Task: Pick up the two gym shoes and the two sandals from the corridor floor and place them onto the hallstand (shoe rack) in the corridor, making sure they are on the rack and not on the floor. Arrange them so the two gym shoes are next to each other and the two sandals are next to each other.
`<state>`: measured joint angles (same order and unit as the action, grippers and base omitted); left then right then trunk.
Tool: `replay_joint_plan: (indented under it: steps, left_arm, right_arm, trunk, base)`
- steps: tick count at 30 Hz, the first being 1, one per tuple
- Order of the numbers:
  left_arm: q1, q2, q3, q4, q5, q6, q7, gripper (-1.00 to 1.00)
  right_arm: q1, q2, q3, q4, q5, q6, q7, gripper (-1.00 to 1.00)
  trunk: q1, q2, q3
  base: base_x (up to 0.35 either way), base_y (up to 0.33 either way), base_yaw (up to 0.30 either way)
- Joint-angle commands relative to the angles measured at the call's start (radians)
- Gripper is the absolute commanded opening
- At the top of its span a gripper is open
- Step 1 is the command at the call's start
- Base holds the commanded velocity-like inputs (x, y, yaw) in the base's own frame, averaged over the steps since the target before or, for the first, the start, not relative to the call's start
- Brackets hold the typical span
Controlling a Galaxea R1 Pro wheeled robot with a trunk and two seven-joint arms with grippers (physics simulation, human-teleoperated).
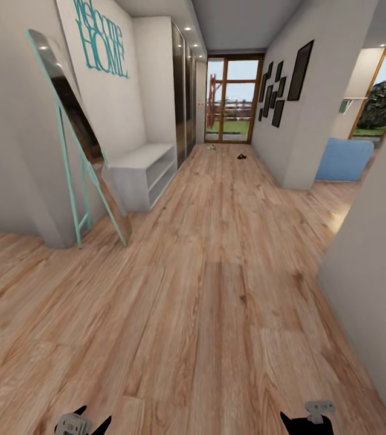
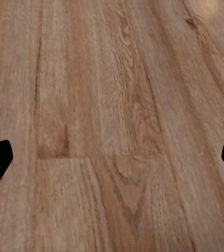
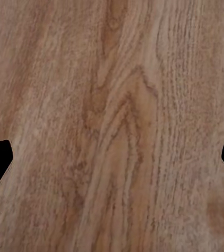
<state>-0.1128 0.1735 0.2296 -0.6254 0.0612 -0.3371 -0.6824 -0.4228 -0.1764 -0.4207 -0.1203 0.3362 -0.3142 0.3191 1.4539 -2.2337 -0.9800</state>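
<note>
Far down the light-brown plank corridor floor (image 1: 217, 272), small shoe-like shapes (image 1: 212, 147) lie uncollected; both grippers (image 2: 112, 152) (image 3: 112, 152) spread, empty.

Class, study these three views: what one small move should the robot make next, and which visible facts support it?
Probably drive forward along the corridor floor. Two small things, likely shoes but too small to tell, lie far ahead near the glass door: one light, one dark. Both tools, left and right, are open over bare planks.
</note>
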Motion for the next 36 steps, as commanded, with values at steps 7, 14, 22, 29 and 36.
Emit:
replay_joint_plan:
  steps: [7, 14, 22, 29, 36]
  left_arm:
    - [-0.001, 0.0, 0.002, 0.001, 0.006, 0.001, -0.008, 1.0]
    - [-0.001, 0.0, 0.002, 0.001, 0.006, 0.001, -0.008, 1.0]
    - [-0.001, 0.0, 0.002, 0.001, 0.006, 0.001, -0.008, 1.0]
    - [-0.001, 0.0, 0.002, 0.001, 0.006, 0.001, -0.008, 1.0]
    - [-0.001, 0.0, 0.002, 0.001, 0.006, 0.001, -0.008, 1.0]
  right_arm:
    - [-0.001, 0.0, -0.008, 0.001, 0.007, -0.003, 0.003, 1.0]
    - [-0.001, 0.001, -0.008, 0.001, 0.007, -0.003, 0.002, 1.0]
    - [-0.001, 0.002, -0.009, 0.001, 0.006, -0.003, 0.002, 1.0]
    - [-0.001, 0.002, -0.008, 0.002, 0.006, -0.002, 0.003, 1.0]
    - [-0.001, 0.002, -0.009, 0.001, 0.006, -0.002, 0.003, 1.0]
  trunk:
    - [0.0, 0.0, -0.001]
    - [0.0, 0.0, -0.001]
    - [0.0, 0.0, 0.0]
    - [0.0, 0.0, 0.003]
    - [0.0, 0.0, 0.004]
  base:
    - [0.337, 0.0, 0.0]
    - [0.337, 0.0, 0.0]
    - [0.337, 0.0, -0.019]
    - [0.337, 0.0, -0.173]
    - [0.337, 0.0, -0.053]
